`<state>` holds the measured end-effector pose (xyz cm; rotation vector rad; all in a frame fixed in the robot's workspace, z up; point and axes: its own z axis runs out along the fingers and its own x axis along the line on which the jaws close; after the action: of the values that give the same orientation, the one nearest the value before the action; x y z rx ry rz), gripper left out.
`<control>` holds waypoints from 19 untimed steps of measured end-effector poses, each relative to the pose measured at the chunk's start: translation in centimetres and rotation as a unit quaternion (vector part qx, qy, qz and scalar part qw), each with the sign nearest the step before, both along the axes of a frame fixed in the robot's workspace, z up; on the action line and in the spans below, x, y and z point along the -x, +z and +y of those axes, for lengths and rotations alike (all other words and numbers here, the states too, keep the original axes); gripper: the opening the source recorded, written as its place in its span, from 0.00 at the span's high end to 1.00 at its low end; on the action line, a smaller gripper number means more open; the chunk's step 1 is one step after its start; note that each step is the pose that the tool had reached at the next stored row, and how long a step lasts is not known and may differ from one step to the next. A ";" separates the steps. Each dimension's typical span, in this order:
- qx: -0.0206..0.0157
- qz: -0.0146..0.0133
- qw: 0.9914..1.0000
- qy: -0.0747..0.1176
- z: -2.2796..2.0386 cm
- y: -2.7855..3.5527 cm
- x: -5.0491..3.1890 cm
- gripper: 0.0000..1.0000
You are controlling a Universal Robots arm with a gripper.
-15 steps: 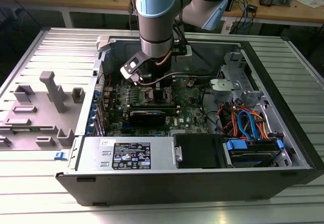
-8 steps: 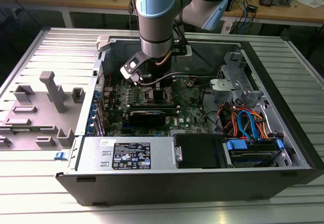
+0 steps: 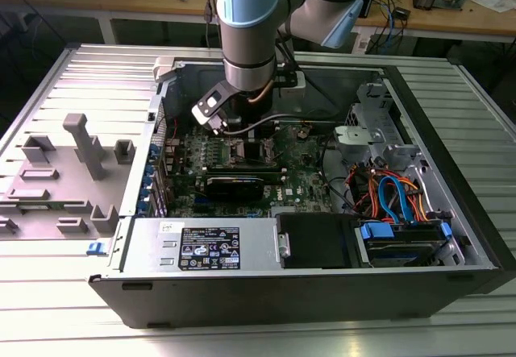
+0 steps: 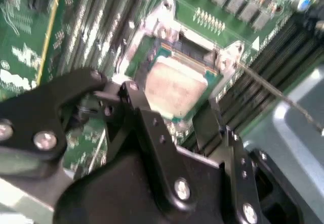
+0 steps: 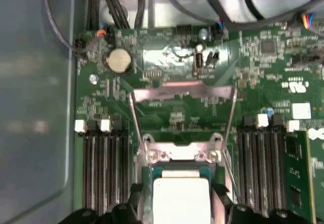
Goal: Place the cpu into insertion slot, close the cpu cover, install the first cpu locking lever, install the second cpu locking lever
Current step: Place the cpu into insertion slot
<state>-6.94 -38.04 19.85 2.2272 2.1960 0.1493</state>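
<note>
The cpu [image 4: 174,87], a pale square chip, lies flat in the insertion slot [image 4: 152,29] on the green motherboard [image 3: 302,181]. My gripper [image 4: 170,101] hovers just above it, open, one black fingertip on each side of the chip; in the first wrist view the gripper [image 5: 177,196] straddles the cpu [image 5: 181,198] the same way. Whether a fingertip touches the chip, I cannot tell. The cpu cover [image 5: 182,91] is swung back behind the slot. Thin wire levers [image 5: 230,118] stand raised beside it, and one lever [image 4: 273,92] sticks out sideways.
Black RAM slots [image 5: 104,173] flank the socket on both sides. The open case [image 3: 451,236] walls in the board. A power supply [image 3: 205,248] sits in front, coloured cables [image 3: 387,192] and a drive bay to the exterior view's right, and a grey fixture [image 3: 81,143] outside on the left.
</note>
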 end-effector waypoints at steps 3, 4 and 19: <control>0.002 0.000 1.000 0.000 -0.02 0.01 0.01 0.38; 0.002 0.000 1.000 0.000 -0.02 0.01 0.01 0.38; 0.010 0.000 1.000 0.000 -0.02 0.02 0.01 0.46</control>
<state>-6.94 -38.06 19.87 2.2169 2.1876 0.1263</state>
